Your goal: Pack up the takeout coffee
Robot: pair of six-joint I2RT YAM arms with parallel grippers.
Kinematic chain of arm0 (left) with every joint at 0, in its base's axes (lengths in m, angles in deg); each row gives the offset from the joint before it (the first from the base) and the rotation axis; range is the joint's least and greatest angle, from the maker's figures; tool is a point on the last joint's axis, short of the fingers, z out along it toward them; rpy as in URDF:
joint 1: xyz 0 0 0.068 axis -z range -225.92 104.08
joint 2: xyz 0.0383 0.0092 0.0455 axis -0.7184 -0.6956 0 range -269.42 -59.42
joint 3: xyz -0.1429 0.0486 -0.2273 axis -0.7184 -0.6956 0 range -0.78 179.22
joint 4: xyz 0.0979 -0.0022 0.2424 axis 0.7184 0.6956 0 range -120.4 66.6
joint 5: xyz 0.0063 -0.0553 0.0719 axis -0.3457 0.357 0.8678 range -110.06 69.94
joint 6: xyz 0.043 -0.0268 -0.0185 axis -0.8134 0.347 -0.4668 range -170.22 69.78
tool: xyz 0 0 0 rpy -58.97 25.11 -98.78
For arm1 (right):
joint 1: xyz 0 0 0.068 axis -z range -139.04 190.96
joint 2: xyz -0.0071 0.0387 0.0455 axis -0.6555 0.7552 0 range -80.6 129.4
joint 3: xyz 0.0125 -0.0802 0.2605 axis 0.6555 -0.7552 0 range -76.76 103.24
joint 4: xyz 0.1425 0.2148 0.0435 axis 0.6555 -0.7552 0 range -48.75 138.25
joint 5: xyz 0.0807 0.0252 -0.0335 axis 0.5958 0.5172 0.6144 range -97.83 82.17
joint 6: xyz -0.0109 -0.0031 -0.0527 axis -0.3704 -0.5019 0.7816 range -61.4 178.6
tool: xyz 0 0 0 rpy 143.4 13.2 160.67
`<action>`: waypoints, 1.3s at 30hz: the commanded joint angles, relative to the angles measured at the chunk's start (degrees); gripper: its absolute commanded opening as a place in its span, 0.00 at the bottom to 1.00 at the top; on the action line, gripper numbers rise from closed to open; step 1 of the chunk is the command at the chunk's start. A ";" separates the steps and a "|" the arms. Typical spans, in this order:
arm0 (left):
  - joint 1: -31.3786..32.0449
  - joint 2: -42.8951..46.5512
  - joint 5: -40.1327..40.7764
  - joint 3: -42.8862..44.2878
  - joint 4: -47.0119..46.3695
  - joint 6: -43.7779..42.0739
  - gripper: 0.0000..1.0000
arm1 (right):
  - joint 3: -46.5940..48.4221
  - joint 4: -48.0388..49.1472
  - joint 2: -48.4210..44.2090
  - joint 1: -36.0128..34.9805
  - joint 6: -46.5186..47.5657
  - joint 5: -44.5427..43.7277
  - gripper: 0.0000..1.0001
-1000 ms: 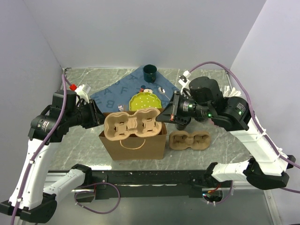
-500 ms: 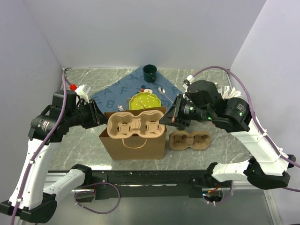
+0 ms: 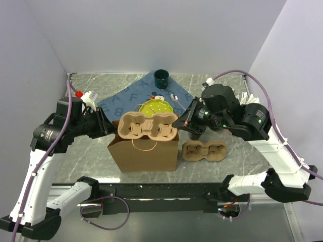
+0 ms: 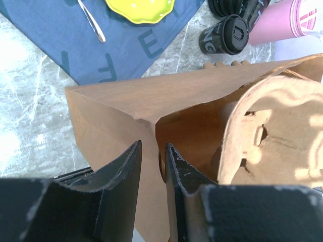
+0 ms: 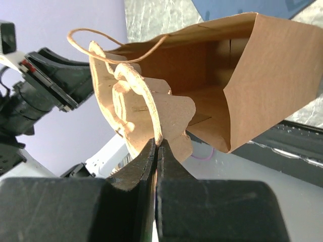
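A brown paper bag [image 3: 146,154] stands open at the table's front middle. My left gripper [image 3: 110,129] grips its left wall; in the left wrist view the fingers [image 4: 132,166] straddle that wall [image 4: 108,116], one outside, one inside. My right gripper [image 5: 157,143] is shut on the rim of a pulp cup carrier [image 3: 148,126], holding it tilted over the bag's mouth [image 5: 217,65]. The carrier [image 5: 133,108] is empty. One takeout coffee [image 4: 225,39], black with a lid, stands behind the bag, and another [image 4: 229,7] is partly cut off beyond it.
A second pulp carrier [image 3: 204,150] lies right of the bag. Behind it a blue cloth [image 3: 123,101] holds a yellow plate [image 3: 155,107] and a spoon [image 4: 92,20]. A dark green mug [image 3: 162,77] stands at the back. A pink tumbler [image 4: 282,22] lies near the coffees.
The right gripper has moved the carrier a little toward the back and shifted it right above the bag's mouth; the bag's string handle now shows below it. The left arm has held still.
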 commanded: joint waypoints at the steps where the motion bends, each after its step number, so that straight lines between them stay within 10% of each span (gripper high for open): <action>1: -0.04 0.85 -0.94 -0.35 0.43 -0.35 0.31 | 2.83 1.95 -0.29 -0.27 0.09 -3.04 0.00; 39: 0.05 0.41 -0.94 1.06 0.60 -0.35 0.31 | 5.46 -1.74 7.52 -1.23 2.46 1.18 0.00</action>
